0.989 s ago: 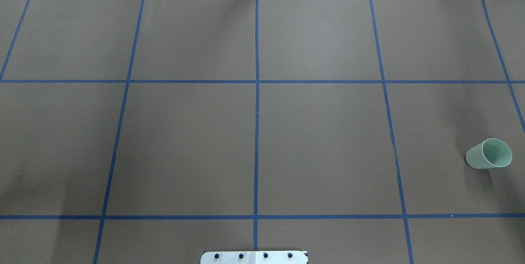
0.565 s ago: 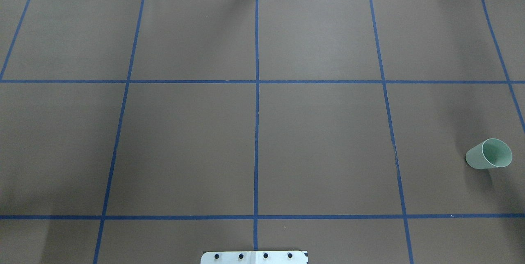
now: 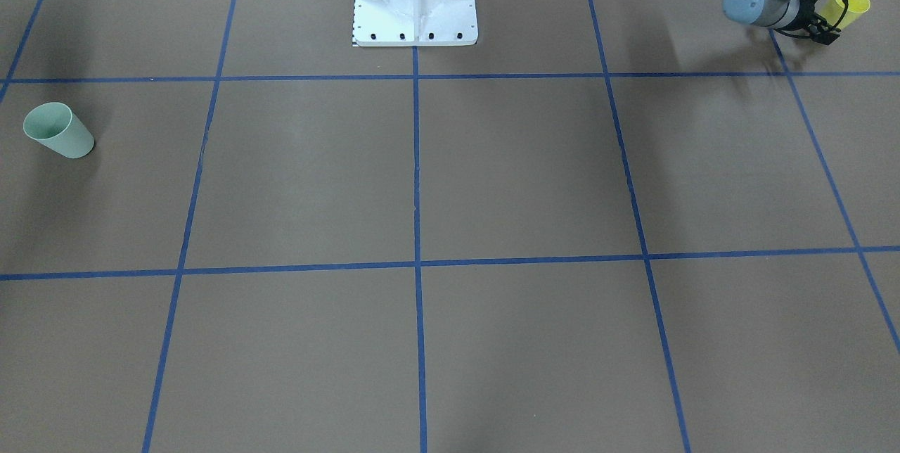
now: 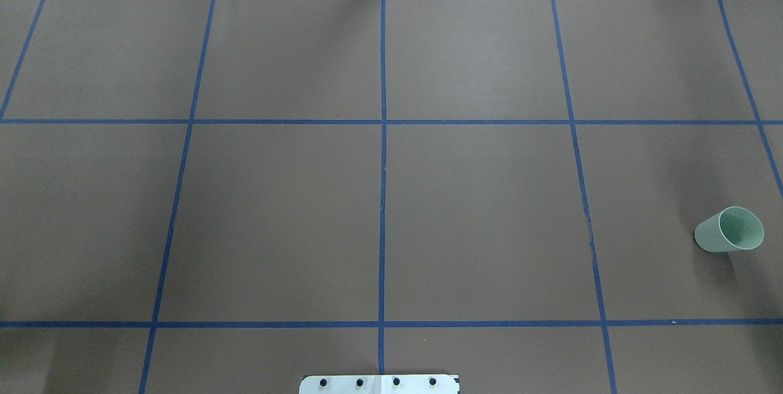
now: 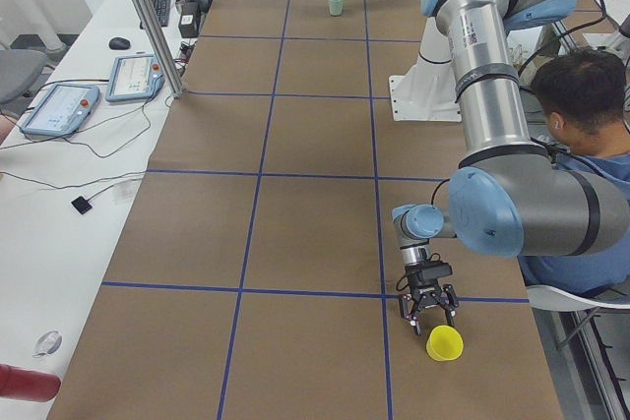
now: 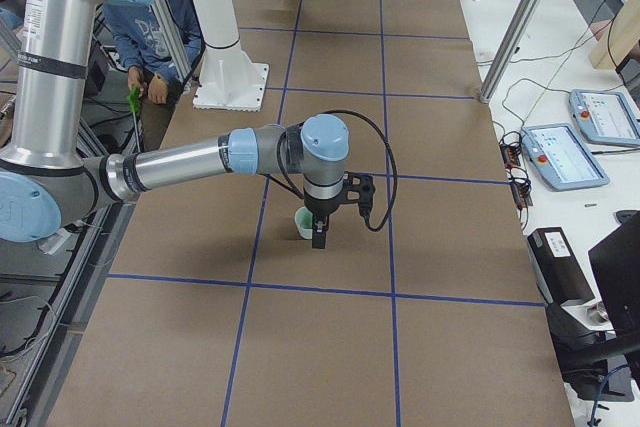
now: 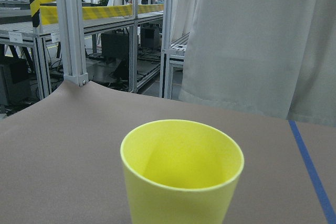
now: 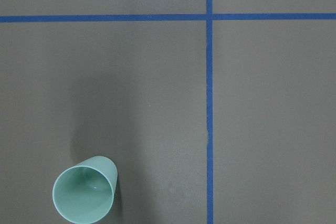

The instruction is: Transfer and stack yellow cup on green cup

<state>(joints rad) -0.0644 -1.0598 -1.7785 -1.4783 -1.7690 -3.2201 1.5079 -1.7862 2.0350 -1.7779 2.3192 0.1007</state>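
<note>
The yellow cup [image 3: 852, 4] stands upright near the table's edge on my left side; it also shows in the exterior left view [image 5: 444, 343] and fills the left wrist view [image 7: 181, 171]. My left gripper [image 3: 828, 17] hangs low right beside it, jaws spread and empty [image 5: 430, 320]. The green cup [image 4: 729, 230] stands upright at the far right [image 3: 58, 131] and shows at the bottom left of the right wrist view [image 8: 84, 195]. My right gripper [image 6: 318, 237] hovers just beside the green cup [image 6: 303, 224]; it is open.
The white robot base plate [image 3: 415, 3] sits at the table's middle near edge. Blue tape lines grid the brown table [image 4: 477, 210]. A seated person [image 5: 591, 115] is by the left arm. Tablets [image 5: 59, 107] lie on the side bench.
</note>
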